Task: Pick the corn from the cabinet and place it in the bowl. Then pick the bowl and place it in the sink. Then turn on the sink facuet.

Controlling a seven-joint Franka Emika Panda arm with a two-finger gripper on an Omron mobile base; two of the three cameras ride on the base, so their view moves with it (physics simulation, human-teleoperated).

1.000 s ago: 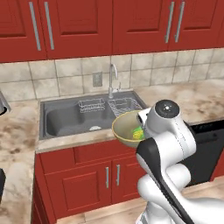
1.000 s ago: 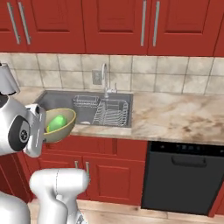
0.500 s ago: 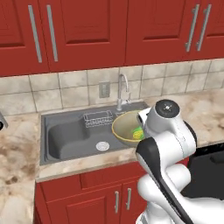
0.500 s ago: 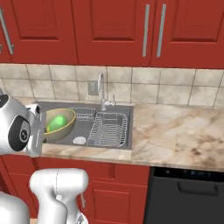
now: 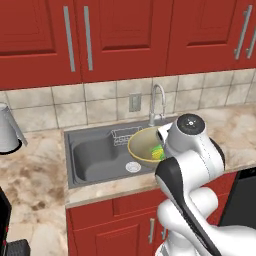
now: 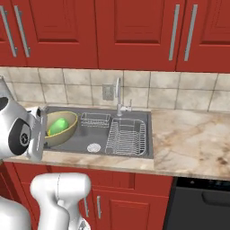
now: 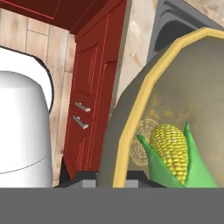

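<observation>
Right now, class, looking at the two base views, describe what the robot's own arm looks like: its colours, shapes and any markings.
The arm is glossy white, built of thick rounded links like bent tubes. A round cap at its upper joint is dark grey with a small light dot at the centre. In the right base view the same joint shows a dark circular face. No cables or lettering show.

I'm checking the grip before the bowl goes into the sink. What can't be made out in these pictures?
- Gripper on the bowl: left base view, the arm's wrist covers the contact.
- Fingertips: hand view, the bowl's rim blocks them.
- Corn: hand view, its lower end cut off at the bottom.
- Sink floor: right base view, partly behind the bowl.
</observation>
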